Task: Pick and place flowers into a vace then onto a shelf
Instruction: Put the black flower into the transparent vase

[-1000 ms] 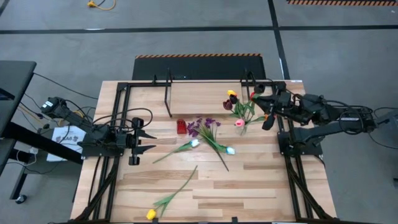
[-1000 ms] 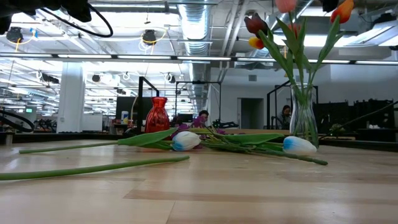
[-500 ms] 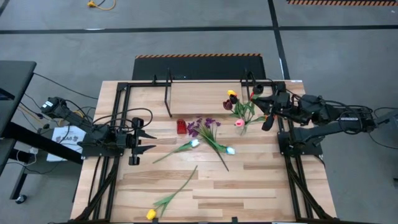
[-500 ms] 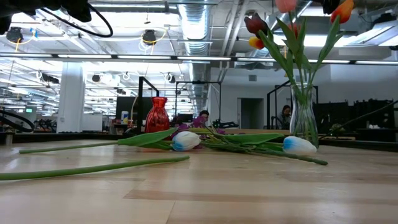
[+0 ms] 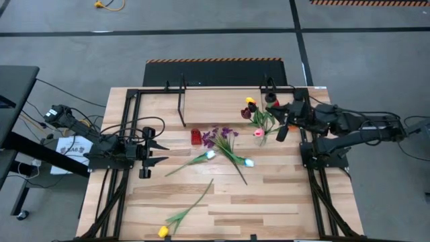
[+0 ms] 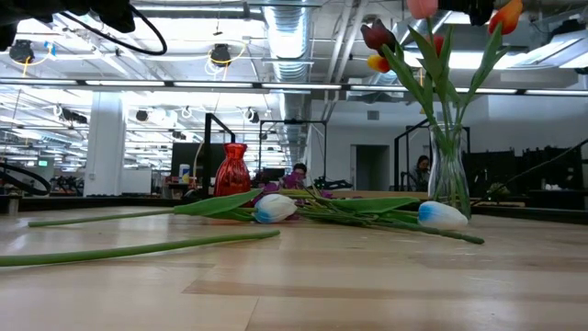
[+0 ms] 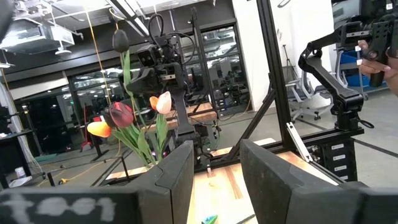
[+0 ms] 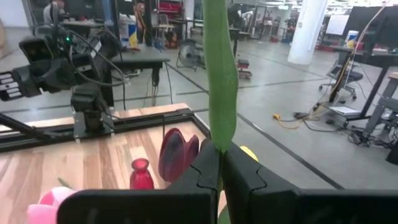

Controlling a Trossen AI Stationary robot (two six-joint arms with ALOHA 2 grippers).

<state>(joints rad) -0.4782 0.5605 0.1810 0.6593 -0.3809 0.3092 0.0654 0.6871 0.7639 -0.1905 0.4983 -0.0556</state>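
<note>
Green stem (image 8: pixel 221 87) is pinched between the right gripper's (image 8: pixel 221 163) two dark fingers, which are pressed together on it with no gap showing. That gripper (image 5: pixel 279 119) hangs over the far right of the table (image 5: pixel 282 202), right at the bouquet, and the stem it holds belongs to a nearly black tulip (image 6: pixel 504 16) leaning in among the others. Below it stands a clear glass vase (image 6: pixel 448 175) with a maroon tulip (image 6: pixel 378 35), a yellow one (image 6: pixel 377 62) and a pink one (image 5: pixel 258 133) already in it. Just behind the vase, along the far edge, sits the shelf (image 5: pixel 222 105), a pale board on thin black legs, with nothing of the bouquet on it.

Moving left from the vase, two white tulips (image 5: pixel 211 154) and a purple sprig (image 5: pixel 218 136) lie crossed on the planks mid-table, near a small red vase (image 5: pixel 195 136). One more long stem with a yellow head (image 5: pixel 162 231) lies near the front edge, well apart from the rest.

Over on the left side the left gripper (image 5: pixel 160 152) waits well above the table, pointing toward the middle, its fingers (image 7: pixel 177 174) part-way spread and holding nothing.
</note>
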